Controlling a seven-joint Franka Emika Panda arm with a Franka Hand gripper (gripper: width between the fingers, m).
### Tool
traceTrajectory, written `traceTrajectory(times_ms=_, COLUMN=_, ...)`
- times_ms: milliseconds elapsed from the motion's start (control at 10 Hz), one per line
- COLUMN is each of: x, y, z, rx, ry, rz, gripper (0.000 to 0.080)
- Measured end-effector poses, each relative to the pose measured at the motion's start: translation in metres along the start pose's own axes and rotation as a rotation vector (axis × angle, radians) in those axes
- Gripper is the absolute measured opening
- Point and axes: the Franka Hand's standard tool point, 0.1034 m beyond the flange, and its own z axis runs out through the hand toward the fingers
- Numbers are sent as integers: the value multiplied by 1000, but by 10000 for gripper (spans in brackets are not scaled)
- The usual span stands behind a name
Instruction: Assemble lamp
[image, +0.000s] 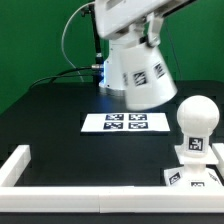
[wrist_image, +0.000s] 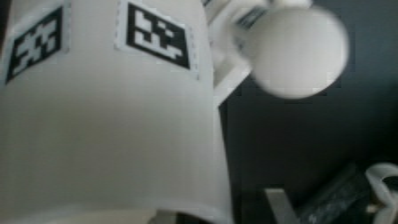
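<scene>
My gripper (image: 127, 40) is shut on the lamp shade (image: 140, 75), a large white tapered cup with square tags, and holds it tilted in the air above the back of the table. The rounded white bulb (image: 196, 114) stands upright on the angular base block (image: 195, 160) at the exterior view's right, apart from the shade and lower. In the wrist view the shade (wrist_image: 107, 130) fills most of the picture with the bulb (wrist_image: 294, 55) beside it. My gripper (wrist_image: 222, 207) grips the shade's wall, and its fingers are mostly hidden.
The marker board (image: 125, 122) lies flat on the black table under the shade. White border rails run along the front edge (image: 100, 196) and the left corner (image: 14, 166). A blue-lit device (image: 100, 70) and cables sit at the back.
</scene>
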Motion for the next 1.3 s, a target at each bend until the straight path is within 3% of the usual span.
traceTrajectory(times_ms=100, x=3, y=-9, z=13, rx=-5, ry=4, rz=57, gripper=44)
traceTrajectory(times_ms=200, x=-14, y=-56, z=7, rx=38, ry=11, rz=32, gripper=44)
traceTrajectory(times_ms=300, x=-28, y=-79, z=11, rx=61, ry=16, rz=84, gripper=44)
traceTrajectory(times_ms=400, x=-44, y=-92, z=16, rx=84, ry=29, rz=108, gripper=44)
traceTrajectory(times_ms=900, x=-49, y=-84, z=15, rx=76, ry=36, rz=68, gripper=44)
traceTrajectory(times_ms=1100, x=-63, y=-74, z=-7, rx=55, ry=-32, rz=51, gripper=44)
traceTrajectory(times_ms=1300, x=-45, y=-48, z=-16, rx=41, ry=-26, rz=-21, gripper=44)
